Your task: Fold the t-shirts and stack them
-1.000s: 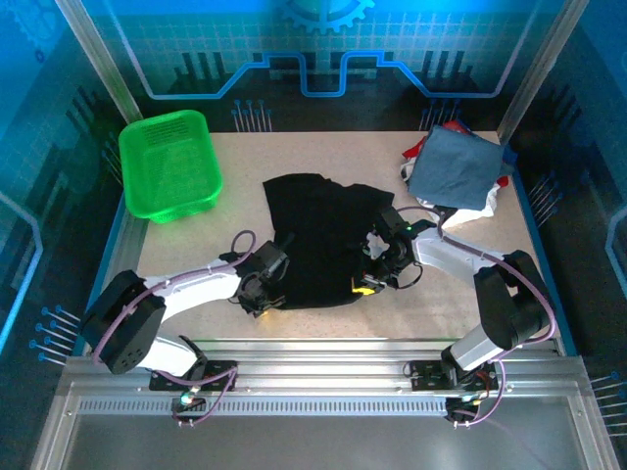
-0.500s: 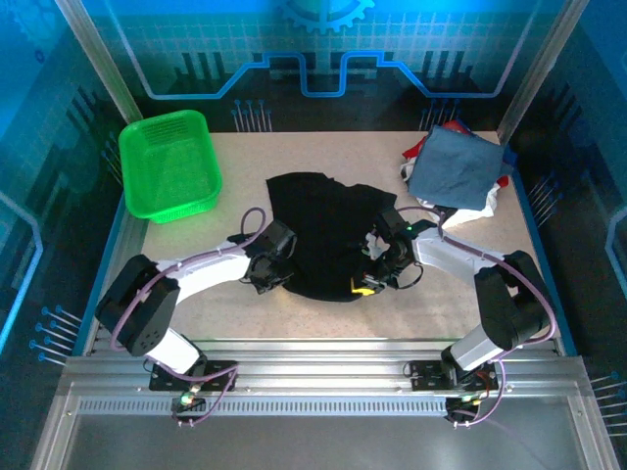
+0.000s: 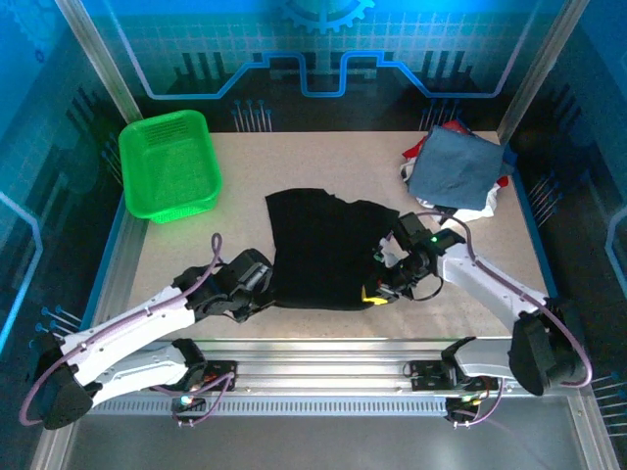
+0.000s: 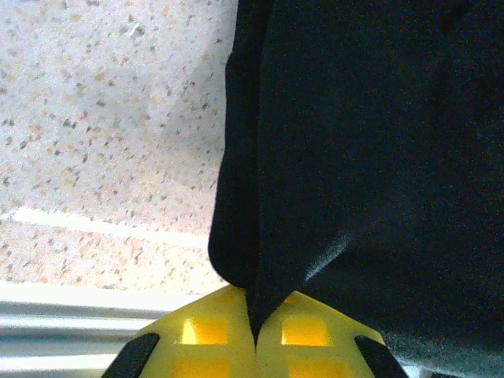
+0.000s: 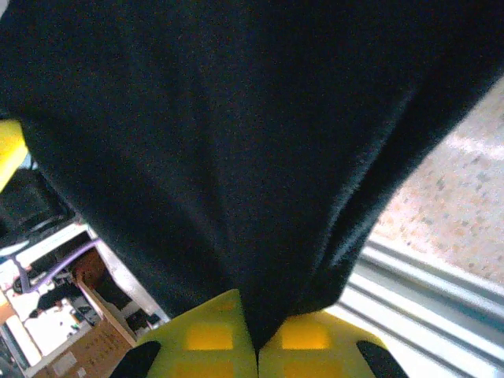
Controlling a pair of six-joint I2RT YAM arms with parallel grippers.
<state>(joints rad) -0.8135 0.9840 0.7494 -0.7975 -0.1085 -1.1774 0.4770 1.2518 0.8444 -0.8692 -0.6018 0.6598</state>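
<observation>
Currently left jaws pinched shut on black t-shirt near-left edge, right jaws pinched shut on near-right edge, shirt's near edge held up off worktop

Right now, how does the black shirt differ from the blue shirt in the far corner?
The black shirt is at centre with its near side held up in the air; the blue shirt sits folded atop a pile at the far right. The black shirt is pinched at its near edge by the left gripper and right gripper; the blue shirt is untouched. Both are soft cloth.
</observation>
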